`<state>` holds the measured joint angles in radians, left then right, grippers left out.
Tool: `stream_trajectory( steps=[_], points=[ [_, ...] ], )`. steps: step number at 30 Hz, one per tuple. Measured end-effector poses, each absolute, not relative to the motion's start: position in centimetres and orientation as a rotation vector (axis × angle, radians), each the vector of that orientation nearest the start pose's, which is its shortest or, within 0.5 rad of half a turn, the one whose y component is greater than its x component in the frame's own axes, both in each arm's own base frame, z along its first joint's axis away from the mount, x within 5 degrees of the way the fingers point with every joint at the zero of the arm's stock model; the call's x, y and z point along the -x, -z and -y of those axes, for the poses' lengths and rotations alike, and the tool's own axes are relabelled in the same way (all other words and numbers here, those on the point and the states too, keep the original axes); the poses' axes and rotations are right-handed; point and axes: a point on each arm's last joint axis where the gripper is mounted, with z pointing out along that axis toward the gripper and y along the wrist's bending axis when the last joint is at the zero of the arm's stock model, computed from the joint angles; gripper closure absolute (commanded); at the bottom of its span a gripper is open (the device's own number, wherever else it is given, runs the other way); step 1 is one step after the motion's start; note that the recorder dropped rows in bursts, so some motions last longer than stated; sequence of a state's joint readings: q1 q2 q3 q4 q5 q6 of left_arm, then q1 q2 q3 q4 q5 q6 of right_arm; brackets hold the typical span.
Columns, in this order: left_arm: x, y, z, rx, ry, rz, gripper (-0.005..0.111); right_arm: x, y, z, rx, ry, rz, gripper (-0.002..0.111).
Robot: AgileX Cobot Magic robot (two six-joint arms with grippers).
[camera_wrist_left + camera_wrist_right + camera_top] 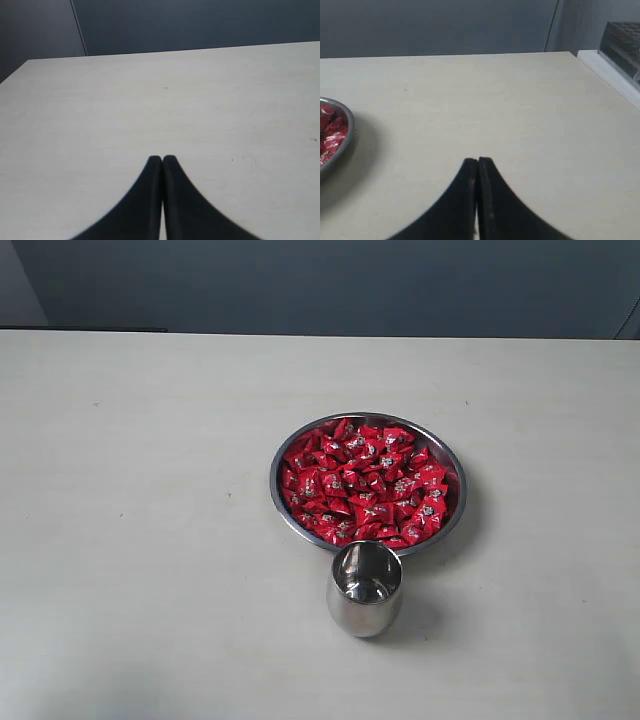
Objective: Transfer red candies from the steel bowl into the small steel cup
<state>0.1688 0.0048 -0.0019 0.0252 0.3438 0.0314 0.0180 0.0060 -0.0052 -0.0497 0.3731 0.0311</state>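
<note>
The wide steel bowl (281,502) sits near the middle of the table, heaped with red candies (365,482). Right in front of it stands the small steel cup (364,589), upright, with only reflections showing inside. Neither arm appears in the exterior view. My left gripper (162,158) is shut, its black fingers pressed together over bare tabletop. My right gripper (478,160) is also shut with nothing in it; the bowl's rim (349,131) and a few red candies (331,136) show at the edge of the right wrist view, well apart from the fingers.
The pale table (150,490) stretches wide on all sides of the bowl and cup. A dark wall runs behind it. A dark rack-like object (622,42) stands beyond the table's corner in the right wrist view.
</note>
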Motion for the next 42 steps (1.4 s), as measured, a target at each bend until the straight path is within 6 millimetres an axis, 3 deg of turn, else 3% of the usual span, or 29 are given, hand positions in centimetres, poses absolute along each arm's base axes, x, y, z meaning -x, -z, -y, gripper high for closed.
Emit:
stream_trajectory(
  steps=[14,23,33,42],
  points=[
    [-5.3,-18.3,-1.0,0.110,-0.165,-1.830,0.106,-5.4,-18.3,0.1,0.019,0.014,-1.832,0.108],
    [-5.3,-18.3,-1.0,0.110,-0.165,-1.830,0.106,-5.7,-21.3,-0.1,-0.037,-0.069,-1.496,0.108],
    [-5.3,-18.3,-1.0,0.110,-0.165,-1.830,0.106,-5.5,-22.1,-0.1,-0.046,-0.078,-1.404,0.108],
    [-5.3,-18.3,-1.0,0.110,-0.165,-1.830,0.106,-4.8,-24.5,0.4,-0.143,-0.151,-1.122,0.108]
  ],
)
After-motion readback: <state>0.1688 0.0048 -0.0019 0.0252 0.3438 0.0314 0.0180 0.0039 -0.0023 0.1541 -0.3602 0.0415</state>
